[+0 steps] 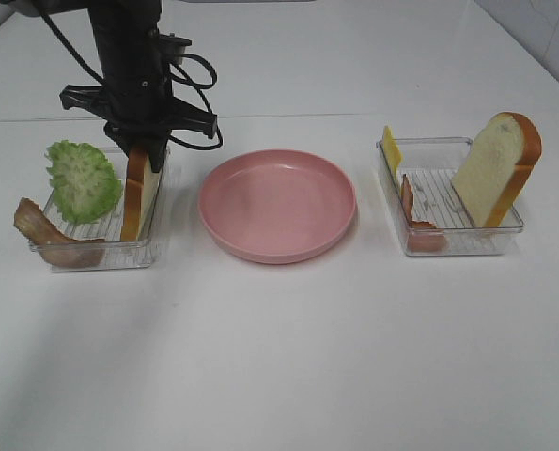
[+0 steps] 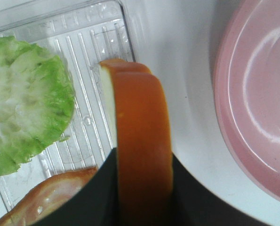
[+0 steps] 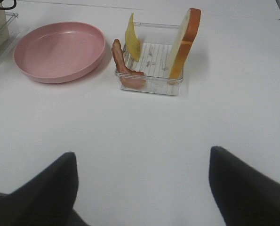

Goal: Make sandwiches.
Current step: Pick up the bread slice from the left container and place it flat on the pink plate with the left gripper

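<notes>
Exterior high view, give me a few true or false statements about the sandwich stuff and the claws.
1. The pink plate is bare. True.
2. The left claw grips a bread slice standing in the left tray. True.
3. The lettuce lies on the pink plate. False: the lettuce leans in the left tray.
4. The right claw holds the cheese. False: the right claw is open and empty; the cheese stands in the right tray.
5. The right tray also holds a bacon strip. True.

Bread slice btm cropped, L wrist
</notes>
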You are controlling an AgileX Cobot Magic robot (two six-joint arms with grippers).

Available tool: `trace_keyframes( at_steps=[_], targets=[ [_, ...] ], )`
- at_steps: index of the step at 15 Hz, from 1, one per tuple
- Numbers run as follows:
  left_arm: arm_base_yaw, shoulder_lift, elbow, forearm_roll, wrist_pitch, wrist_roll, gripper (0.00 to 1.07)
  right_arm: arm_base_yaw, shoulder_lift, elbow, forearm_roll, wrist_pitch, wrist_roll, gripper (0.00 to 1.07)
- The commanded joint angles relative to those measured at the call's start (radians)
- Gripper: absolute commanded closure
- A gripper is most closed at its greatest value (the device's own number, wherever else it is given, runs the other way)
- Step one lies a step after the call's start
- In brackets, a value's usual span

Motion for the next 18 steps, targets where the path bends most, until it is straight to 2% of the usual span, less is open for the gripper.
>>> trace_keyframes(
  at_steps=[1, 5, 7, 12, 15, 16, 18],
  targets=[
    [-0.001, -0.026, -0.037, 0.005, 0.061, -0.002, 1.07, -0.005, -0.013, 0.004, -0.001, -0.010, 0.008, 0.34],
    [0.002, -0.141, -0.088, -0.015, 0.060, 0.000, 1.07, -0.005, -0.013, 0.004, -0.001, -0.010, 0.008, 0.34],
    [0.030, -0.191, -0.103, -0.087, 0.058, 0.016, 1.07, -0.005, -0.013, 0.004, -0.001, -0.010, 0.008, 0.34],
    [0.156, -0.141, -0.106, -0.512, 0.032, 0.229, 1.07, -0.005, -0.013, 0.004, -0.001, -0.010, 0.008, 0.34],
    [0.158, -0.054, -0.106, -0.665, -0.015, 0.300, 1.07, -0.005, -0.013, 0.004, -0.001, -0.010, 0.008, 0.34],
    [0.158, 0.001, -0.106, -0.782, -0.014, 0.328, 1.07, -0.005, -0.013, 0.004, -0.001, -0.010, 0.008, 0.34],
    [0.157, 0.073, -0.106, -0.905, -0.026, 0.377, 1.07, -0.005, -0.013, 0.004, -0.001, -0.010, 0.008, 0.34]
  ],
)
